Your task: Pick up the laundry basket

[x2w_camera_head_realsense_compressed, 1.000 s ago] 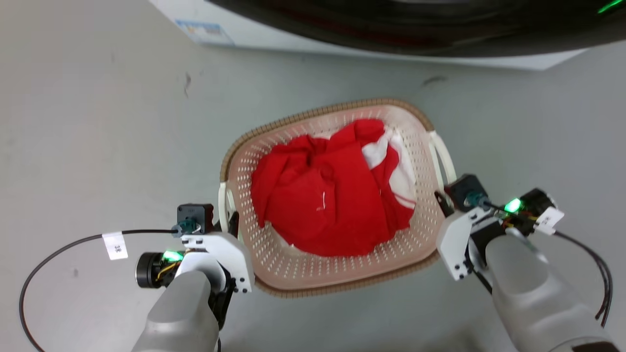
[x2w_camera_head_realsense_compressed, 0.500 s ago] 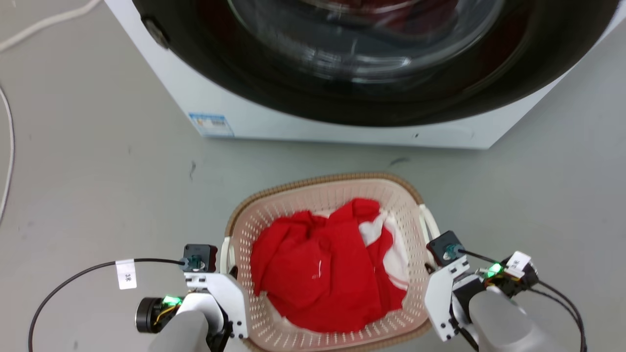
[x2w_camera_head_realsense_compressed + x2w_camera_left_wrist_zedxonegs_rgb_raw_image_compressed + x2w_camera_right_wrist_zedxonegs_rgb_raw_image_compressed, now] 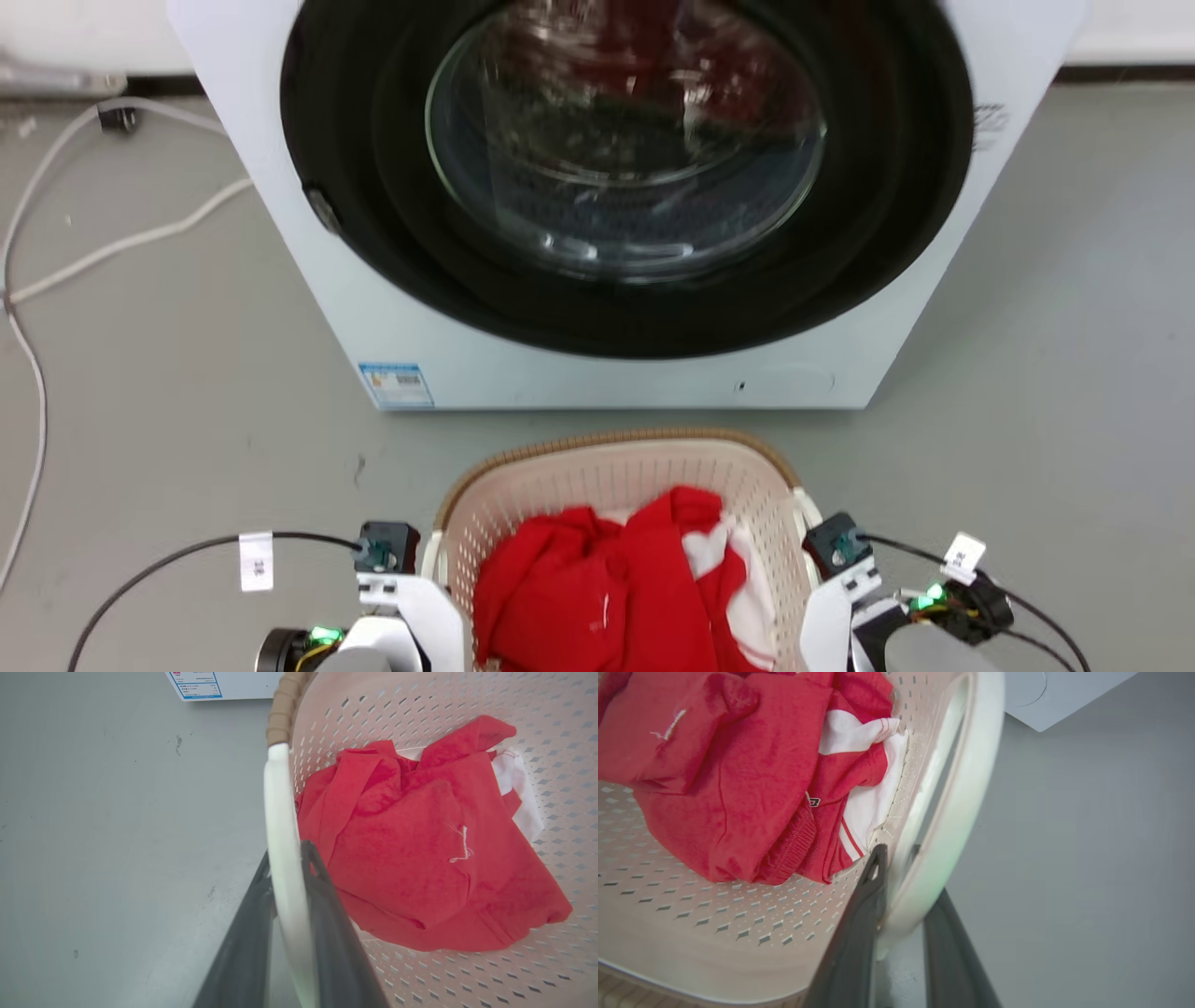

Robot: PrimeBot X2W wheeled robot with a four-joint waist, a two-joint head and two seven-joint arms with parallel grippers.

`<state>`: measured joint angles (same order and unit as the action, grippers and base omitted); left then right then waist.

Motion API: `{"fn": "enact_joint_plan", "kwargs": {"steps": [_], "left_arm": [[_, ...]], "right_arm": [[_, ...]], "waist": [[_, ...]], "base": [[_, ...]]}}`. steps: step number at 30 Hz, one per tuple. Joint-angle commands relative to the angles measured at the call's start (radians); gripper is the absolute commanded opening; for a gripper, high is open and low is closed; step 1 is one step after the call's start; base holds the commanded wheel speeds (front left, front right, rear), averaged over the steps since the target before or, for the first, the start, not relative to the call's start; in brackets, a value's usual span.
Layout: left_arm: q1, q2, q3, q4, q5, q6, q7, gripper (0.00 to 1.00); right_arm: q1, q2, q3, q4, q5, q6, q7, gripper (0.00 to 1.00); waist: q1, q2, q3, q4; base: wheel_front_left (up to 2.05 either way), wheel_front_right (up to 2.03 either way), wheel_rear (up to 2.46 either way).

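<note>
View higher; laundry basket (image 3: 597, 471) between tools (image 3: 286, 854) (image 3: 896, 849)

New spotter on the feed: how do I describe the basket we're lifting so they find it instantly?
Find the white front-loading washing machine with its dark round door. Directly before it, held between the left hand and right hand by its white loop handles, is the laundry basket. It is the cream perforated tub with a brown woven-look rim, holding red and white clothes.
</note>
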<state>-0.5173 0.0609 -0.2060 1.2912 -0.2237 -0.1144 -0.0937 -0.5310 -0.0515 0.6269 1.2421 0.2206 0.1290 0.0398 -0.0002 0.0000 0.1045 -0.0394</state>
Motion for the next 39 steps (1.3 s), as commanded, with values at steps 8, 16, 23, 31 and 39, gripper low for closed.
{"fn": "enact_joint_plan", "kwargs": {"steps": [8, 16, 23, 31, 39], "left_arm": [[0.018, 0.002, -0.024, -0.007, -0.008, -0.007, 0.062, 0.00], [-0.001, -0.002, -0.048, -0.008, -0.020, -0.014, 0.107, 0.00], [0.015, -0.003, -0.067, -0.008, -0.033, -0.016, 0.132, 0.00], [0.017, 0.005, -0.080, -0.008, -0.049, -0.016, 0.130, 0.00], [0.012, 0.011, -0.094, -0.008, -0.061, -0.016, 0.128, 0.00]], "right_arm": [[0.047, 0.002, 0.068, 0.012, 0.071, 0.003, 0.070, 0.00], [0.049, 0.002, 0.136, 0.001, 0.150, 0.003, 0.144, 0.00], [0.048, 0.003, 0.185, 0.009, 0.205, 0.003, 0.177, 0.00], [0.036, -0.004, 0.227, 0.014, 0.254, 0.003, 0.182, 0.00], [0.025, -0.007, 0.262, 0.019, 0.291, 0.003, 0.175, 0.00]], "waist": [[0.0002, 0.0000, -0.108, -0.019], [0.0002, 0.0000, -0.143, -0.022], [0.0002, 0.0000, -0.161, -0.024], [0.0002, 0.0000, -0.161, -0.024], [0.0002, 0.0000, -0.155, -0.022]], "base": [[0.00, 0.00, 0.00], [0.00, 0.00, 0.00], [0.00, 0.00, 0.00], [0.00, 0.00, 0.00], [0.00, 0.00, 0.00]]}}
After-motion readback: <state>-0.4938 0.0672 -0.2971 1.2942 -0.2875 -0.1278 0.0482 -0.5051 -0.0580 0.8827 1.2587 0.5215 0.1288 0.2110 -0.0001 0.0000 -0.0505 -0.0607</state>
